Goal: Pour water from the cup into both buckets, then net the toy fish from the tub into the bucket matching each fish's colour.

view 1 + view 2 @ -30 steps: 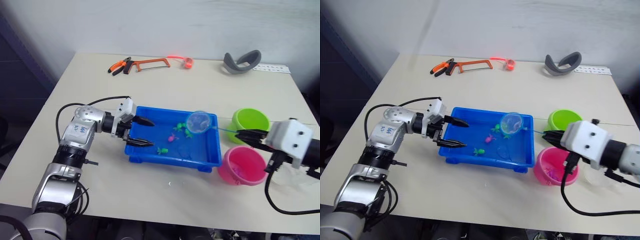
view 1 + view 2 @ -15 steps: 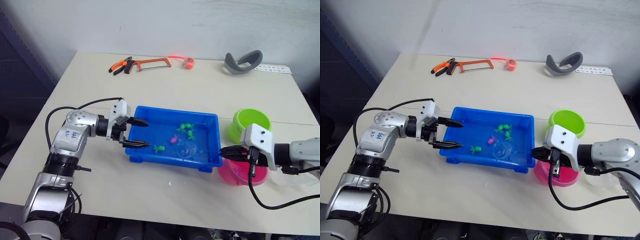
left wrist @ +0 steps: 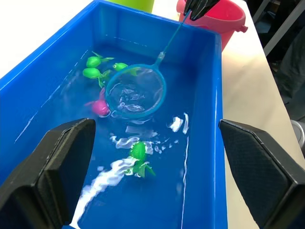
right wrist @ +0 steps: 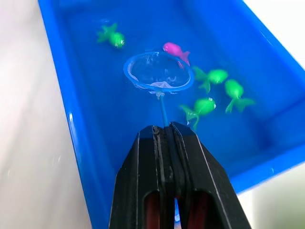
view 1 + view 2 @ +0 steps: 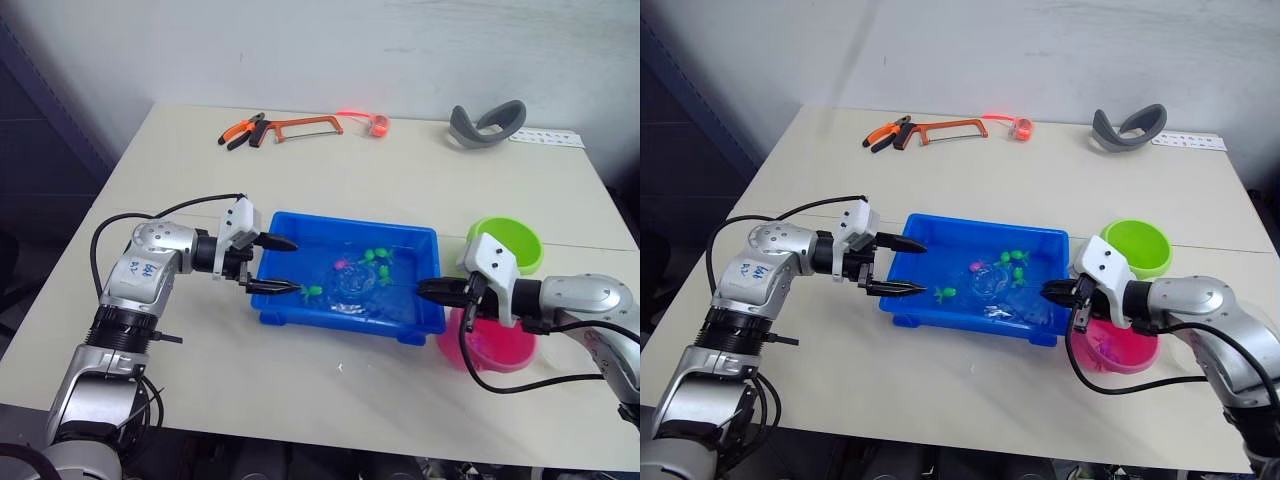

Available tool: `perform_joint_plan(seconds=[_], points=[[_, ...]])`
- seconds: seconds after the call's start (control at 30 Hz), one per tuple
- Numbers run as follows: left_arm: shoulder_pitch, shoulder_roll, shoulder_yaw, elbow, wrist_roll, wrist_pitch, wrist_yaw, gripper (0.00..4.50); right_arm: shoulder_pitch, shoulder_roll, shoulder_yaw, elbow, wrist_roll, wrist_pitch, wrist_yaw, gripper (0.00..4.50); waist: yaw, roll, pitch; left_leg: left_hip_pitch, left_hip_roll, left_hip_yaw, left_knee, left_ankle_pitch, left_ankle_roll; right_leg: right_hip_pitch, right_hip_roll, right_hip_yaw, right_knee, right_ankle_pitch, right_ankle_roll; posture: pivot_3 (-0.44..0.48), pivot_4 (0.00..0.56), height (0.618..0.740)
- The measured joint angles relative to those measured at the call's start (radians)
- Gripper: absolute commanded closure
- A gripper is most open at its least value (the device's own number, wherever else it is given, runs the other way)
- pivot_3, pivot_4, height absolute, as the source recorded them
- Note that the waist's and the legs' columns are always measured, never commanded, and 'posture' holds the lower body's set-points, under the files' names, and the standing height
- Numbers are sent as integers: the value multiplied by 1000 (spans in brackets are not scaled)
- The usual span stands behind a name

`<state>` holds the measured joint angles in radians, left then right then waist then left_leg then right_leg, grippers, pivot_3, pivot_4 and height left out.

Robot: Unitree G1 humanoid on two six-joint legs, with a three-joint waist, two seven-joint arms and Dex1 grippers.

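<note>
Right pincer [image 4: 164, 136] clenched on the net [image 4: 158, 71], whose hoop lies at its 12 o'clock inside the tub [image 5: 420, 312]; left pincer [image 5: 272, 265] released, straddling the tub's left rim.

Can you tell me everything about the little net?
The net has a round light-blue hoop with see-through mesh and a thin blue handle. It is dipped in the water of the blue tub, hoop lying nearly flat. The right pincer is shut on the handle's end. A pink fish sits right against the hoop's rim, and green fish float close by. Nothing looks caught in the mesh.
</note>
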<state>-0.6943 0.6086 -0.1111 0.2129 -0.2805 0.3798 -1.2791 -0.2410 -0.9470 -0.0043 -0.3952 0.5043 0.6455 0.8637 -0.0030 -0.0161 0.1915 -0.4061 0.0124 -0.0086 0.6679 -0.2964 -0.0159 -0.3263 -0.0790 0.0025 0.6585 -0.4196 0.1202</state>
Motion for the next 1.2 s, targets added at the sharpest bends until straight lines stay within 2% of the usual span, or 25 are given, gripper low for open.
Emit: perform_joint_plan(seconds=[0.3, 0.53, 0.73, 1.07, 1.2], points=[[-39, -9, -6, 60, 3, -32, -3, 20, -15, 8, 60, 4, -48, 41, 9, 4500, -2, 0, 0, 0, 0, 1, 0, 0, 0, -1, 0, 0, 0, 0, 0, 0, 150, 740], [-56, -7, -6, 123, 15, -66, 3, 20, -146, 133, 89, 88, -111, 48, -66, 4500, -3, 0, 0, 0, 0, 1, -1, 0, -1, -2, 0, -1, 1, 0, 0, 0, 150, 740], [-68, -5, -5, 134, 15, -74, 10, 20, -177, 202, 80, 104, -101, 76, -93, 4500, -2, 0, 0, 0, 0, 1, -2, 0, -1, -3, 0, -1, 2, 0, 0, 0, 150, 740], [-84, -34, -5, 147, 10, -71, 11, 20, -27, 142, -33, -109, -41, 81, -61, 4500, 1, 0, 0, -1, 0, 2, -1, 0, -1, -3, 0, -1, 1, 0, 0, 0, 150, 740], [-109, -64, -8, 145, -21, 2, -13, 20, 144, 89, -213, -258, 12, 79, -35, 4500, 3, 0, 0, -1, -1, 1, -2, 0, -1, -2, 0, -1, 1, 0, 0, 0, 150, 740]])
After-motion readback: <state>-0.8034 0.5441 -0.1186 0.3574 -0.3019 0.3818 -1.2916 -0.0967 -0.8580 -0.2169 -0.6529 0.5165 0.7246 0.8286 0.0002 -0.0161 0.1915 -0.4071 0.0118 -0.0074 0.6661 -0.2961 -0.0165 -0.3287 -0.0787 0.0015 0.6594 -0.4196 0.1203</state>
